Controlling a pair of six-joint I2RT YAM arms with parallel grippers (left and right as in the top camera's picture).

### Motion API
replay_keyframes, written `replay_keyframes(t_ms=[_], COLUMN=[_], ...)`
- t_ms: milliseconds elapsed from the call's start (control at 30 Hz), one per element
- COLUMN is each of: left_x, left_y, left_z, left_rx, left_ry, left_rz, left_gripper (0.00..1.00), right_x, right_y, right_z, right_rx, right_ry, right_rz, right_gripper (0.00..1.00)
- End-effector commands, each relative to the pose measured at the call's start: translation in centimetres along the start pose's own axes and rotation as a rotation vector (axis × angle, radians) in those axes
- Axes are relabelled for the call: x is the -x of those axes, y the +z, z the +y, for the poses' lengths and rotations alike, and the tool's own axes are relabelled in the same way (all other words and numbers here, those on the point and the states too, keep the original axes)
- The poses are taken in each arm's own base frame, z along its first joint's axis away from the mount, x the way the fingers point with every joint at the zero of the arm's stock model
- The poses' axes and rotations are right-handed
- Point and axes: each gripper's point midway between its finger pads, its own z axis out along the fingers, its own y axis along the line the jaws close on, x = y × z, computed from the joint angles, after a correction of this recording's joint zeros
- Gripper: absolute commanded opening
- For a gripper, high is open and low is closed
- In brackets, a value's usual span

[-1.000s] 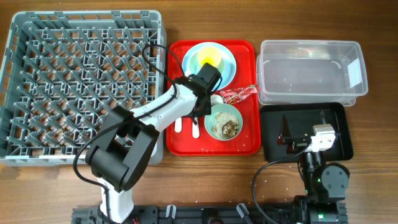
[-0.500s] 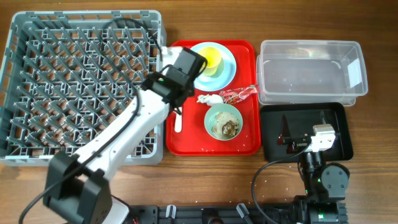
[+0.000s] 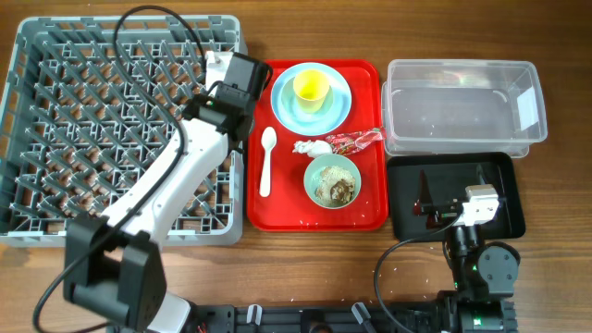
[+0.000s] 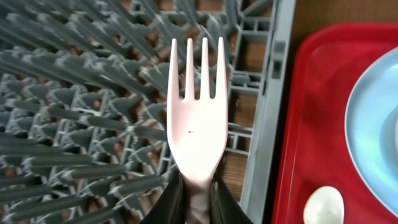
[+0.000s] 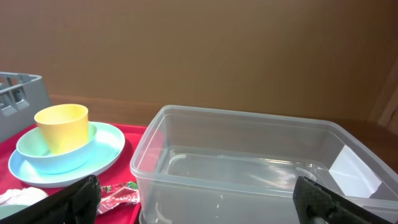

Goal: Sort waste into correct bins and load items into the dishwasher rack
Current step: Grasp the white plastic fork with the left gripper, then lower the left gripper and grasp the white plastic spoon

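Left wrist: white fork, judged light, stiff and slippery, is gripped at its handle by the left end effector.

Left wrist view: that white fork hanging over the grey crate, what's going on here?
The left end effector is shut on a white plastic fork, holding it above the large grey pegged dishwasher rack, near the flat red tray. On that tray lie a white plastic spoon, a light blue plate with a small yellow cup, a mint-green bowl of scraps, a crumpled white napkin and a shiny red wrapper. The right end effector is open and empty.
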Motion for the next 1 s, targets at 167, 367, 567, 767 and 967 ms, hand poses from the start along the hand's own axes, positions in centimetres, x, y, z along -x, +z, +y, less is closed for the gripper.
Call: replay_keyframes(t_ms=[167, 367, 567, 767, 967], left_x=[-1.8, -1.9, 1.6, -1.3, -9.6], left_y=[2.2, 2.3, -0.7, -9.0, -7.0], left_z=[-2.5, -2.4, -1.5, -4.5, -5.9], left_rx=[-0.081, -0.084, -0.114, -0.531, -0.454], left_ry=[0.05, 0.048, -0.04, -0.116, -0.026], left_rz=[0.081, 0.086, -0.002, 0.186, 0.47], left_gripper=[0.11, 0.29, 0.36, 0.31, 0.04], right_x=[0.1, 0.1, 0.1, 0.1, 0.1], right_y=[0.0, 0.0, 0.0, 0.0, 0.0], right_z=[-0.1, -0.1, -0.1, -0.1, -0.1], right_rx=[-0.005, -0.005, -0.005, -0.005, -0.005], right_ry=[0.0, 0.0, 0.0, 0.0, 0.0], right_rz=[-0.006, -0.006, -0.006, -0.006, -0.006], right_gripper=[1.0, 1.0, 1.0, 1.0, 1.0])
